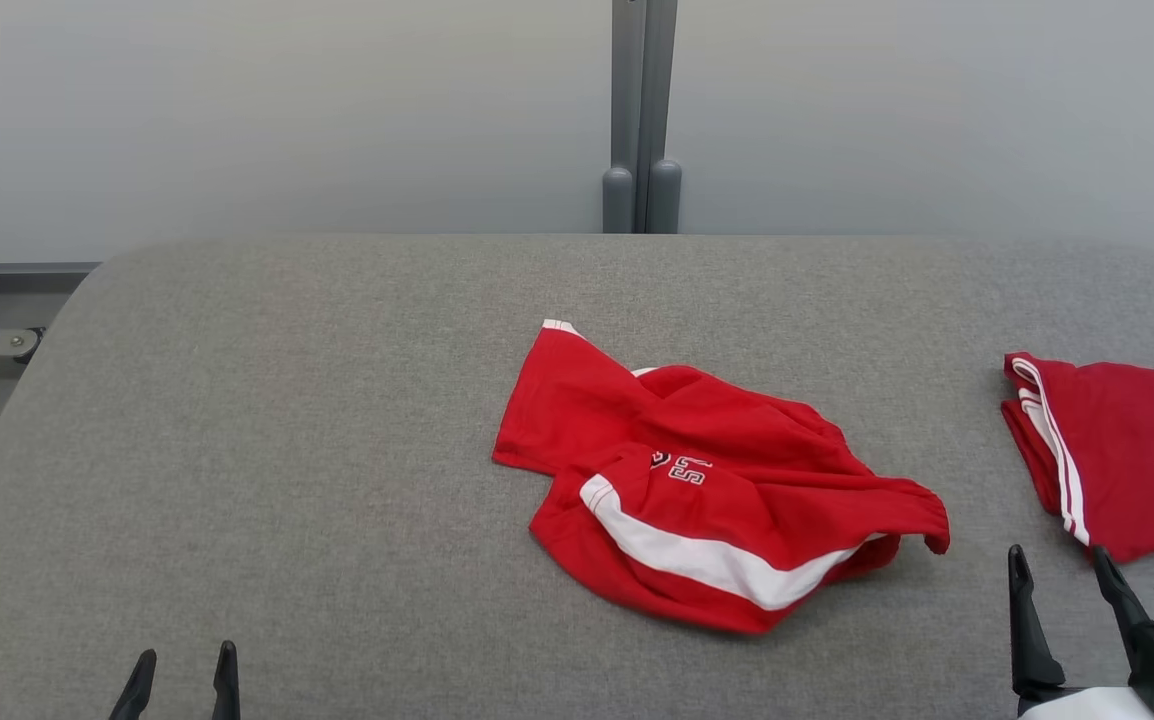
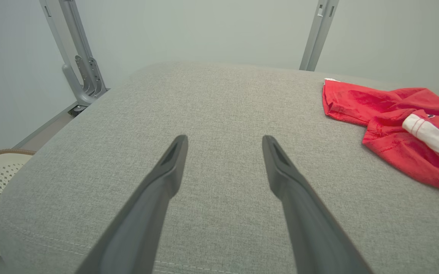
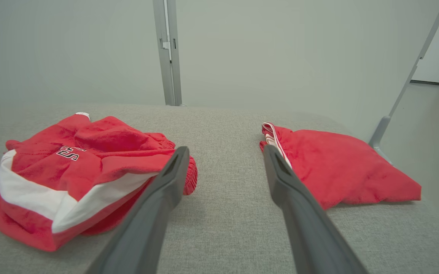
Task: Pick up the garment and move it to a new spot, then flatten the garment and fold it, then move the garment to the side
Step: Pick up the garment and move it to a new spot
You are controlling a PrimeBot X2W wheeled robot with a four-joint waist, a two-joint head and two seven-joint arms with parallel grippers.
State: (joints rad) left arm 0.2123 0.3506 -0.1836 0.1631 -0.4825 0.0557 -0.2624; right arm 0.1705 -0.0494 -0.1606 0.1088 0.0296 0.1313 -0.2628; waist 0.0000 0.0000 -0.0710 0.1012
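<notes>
Edge cut-off, partial occlusion.
Folded red garment, just beyond the right gripper, is cut by the head view's edge; crumpled garment lettering partly folded under, unreadable.

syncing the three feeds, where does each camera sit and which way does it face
Head view: on the robot's head, looking forward and down at the grey table and crumpled garment; left gripper lower left, right gripper lower right.
Left wrist view: on the left wrist, looking along its open fingers over the table toward the wall.
Right wrist view: on the right wrist, looking along its open fingers between crumpled garment and folded garment.
Shared: both wrist views show the crumpled garment.
</notes>
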